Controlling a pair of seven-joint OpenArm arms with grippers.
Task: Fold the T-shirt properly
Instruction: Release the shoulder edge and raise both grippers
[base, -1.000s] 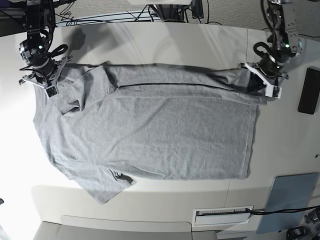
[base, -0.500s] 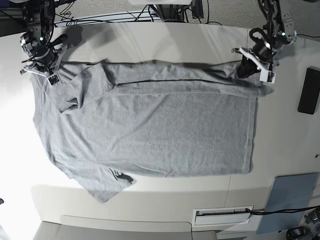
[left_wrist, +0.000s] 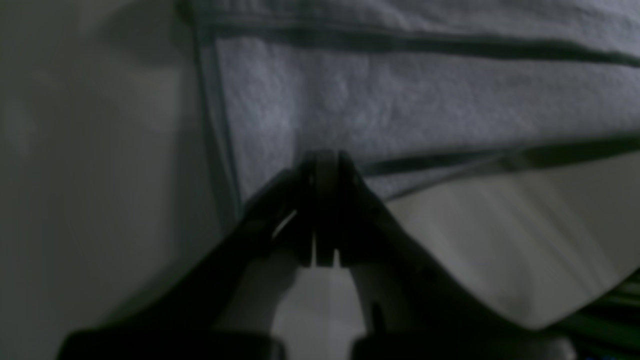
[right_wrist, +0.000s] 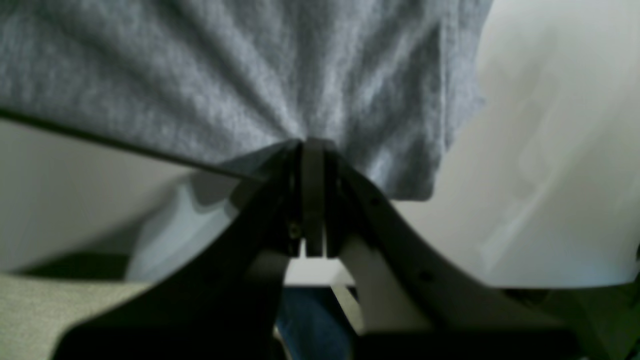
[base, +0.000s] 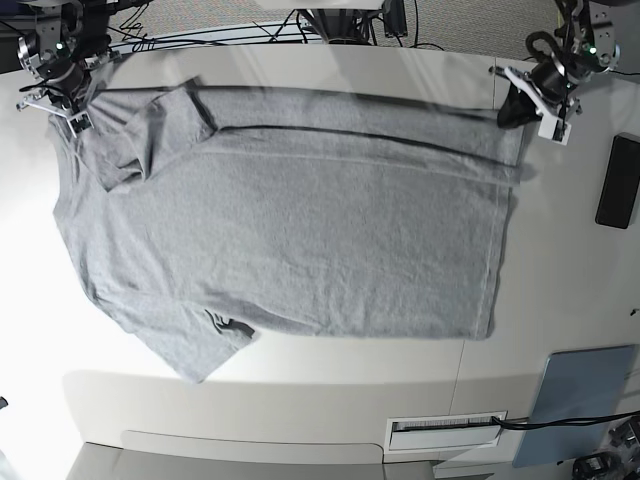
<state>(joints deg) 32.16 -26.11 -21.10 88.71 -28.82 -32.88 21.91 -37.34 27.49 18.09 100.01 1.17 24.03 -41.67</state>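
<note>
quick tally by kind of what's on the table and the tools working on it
T-shirt: 1, grey, far edge held up off the table
Tools: 2, left tool and right tool, each shut on a far corner of the shirt
Black flat object: 1
Blue-grey pad: 1
White labelled box: 1
Total: 6

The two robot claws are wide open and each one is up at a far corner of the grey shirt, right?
Not quite: both are shut, pinching the T-shirt. The wrist views show the left gripper and right gripper with jaws pressed together on the cloth. They are at its far corners.
</note>
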